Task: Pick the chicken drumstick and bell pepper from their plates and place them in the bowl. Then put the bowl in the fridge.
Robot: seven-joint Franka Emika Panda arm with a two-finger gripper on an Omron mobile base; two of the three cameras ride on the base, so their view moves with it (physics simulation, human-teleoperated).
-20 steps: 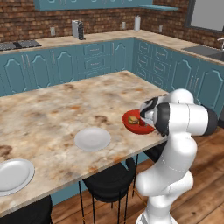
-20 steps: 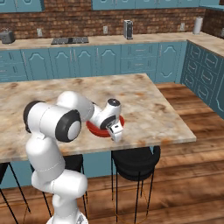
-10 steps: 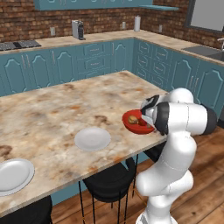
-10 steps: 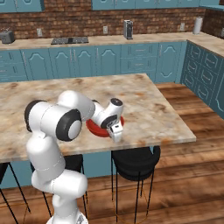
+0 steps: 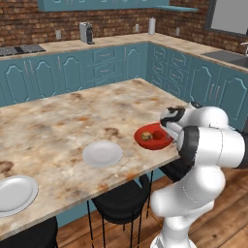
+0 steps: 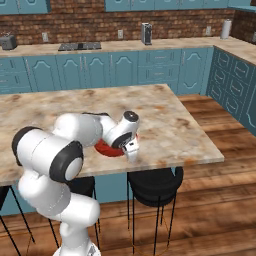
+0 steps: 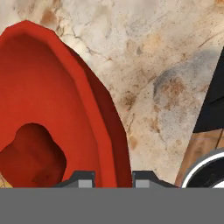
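Note:
The red bowl rests on the marble island near its front right edge, also seen as bowl and up close as bowl. In it lie the brown chicken drumstick and the bell pepper, a dark red lump. My gripper is shut on the bowl's near rim, one fingertip inside the wall and one outside. From the base the gripper sits at the bowl's right side. Two white-grey plates lie bare further left. The fridge is out of view.
The island's front edge runs just below the bowl. Black stools stand under it. Teal cabinets line the back wall, with a toaster on their counter and a sink at the right.
The fingers have closed from wide open onto the bowl's rim. The arm has shifted and the bowl has stayed about where it was.

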